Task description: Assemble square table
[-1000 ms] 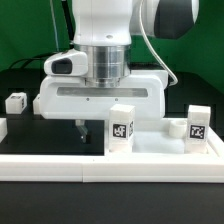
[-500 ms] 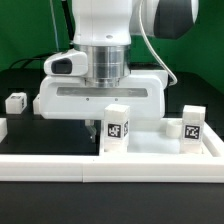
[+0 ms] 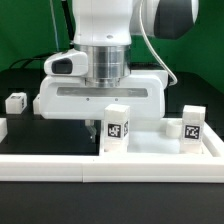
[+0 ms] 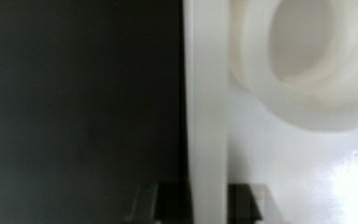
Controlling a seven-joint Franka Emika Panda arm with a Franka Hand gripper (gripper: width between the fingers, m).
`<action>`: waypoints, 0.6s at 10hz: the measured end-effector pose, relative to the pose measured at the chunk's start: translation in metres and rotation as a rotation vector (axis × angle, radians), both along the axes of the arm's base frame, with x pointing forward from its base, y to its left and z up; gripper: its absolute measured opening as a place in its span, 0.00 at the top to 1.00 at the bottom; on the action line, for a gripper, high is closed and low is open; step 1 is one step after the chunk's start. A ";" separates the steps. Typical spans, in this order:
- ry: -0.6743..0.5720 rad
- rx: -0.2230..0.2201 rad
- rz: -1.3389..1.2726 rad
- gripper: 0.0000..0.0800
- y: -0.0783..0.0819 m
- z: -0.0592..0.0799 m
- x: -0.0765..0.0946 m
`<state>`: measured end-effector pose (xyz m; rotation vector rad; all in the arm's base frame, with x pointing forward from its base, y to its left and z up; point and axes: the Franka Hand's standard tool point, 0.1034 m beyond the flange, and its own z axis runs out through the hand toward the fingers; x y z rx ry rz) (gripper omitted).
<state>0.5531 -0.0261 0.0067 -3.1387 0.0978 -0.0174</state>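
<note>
Slippage threatens: the tool (image 4: 202,203) grips the slab (image 4: 297,160) by its thin rim only; dragging could twist it loose or bump the nearby leg block (image 3: 119,128).

In the exterior view, the black bench (image 3: 50,130) lies open to the left of the square tabletop (image 3: 160,142). One upright leg block (image 3: 120,130) stands at the tabletop's left edge and another (image 3: 196,123) at its right. The border wall (image 3: 100,162) closes the tabletop's camera-facing side.
</note>
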 end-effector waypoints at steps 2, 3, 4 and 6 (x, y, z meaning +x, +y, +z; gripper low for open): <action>0.000 -0.001 0.012 0.93 -0.001 0.000 0.000; 0.001 -0.002 0.094 0.93 -0.008 0.001 0.000; -0.003 -0.007 0.162 0.93 -0.014 0.001 0.000; -0.002 -0.020 0.300 0.93 -0.019 0.001 0.001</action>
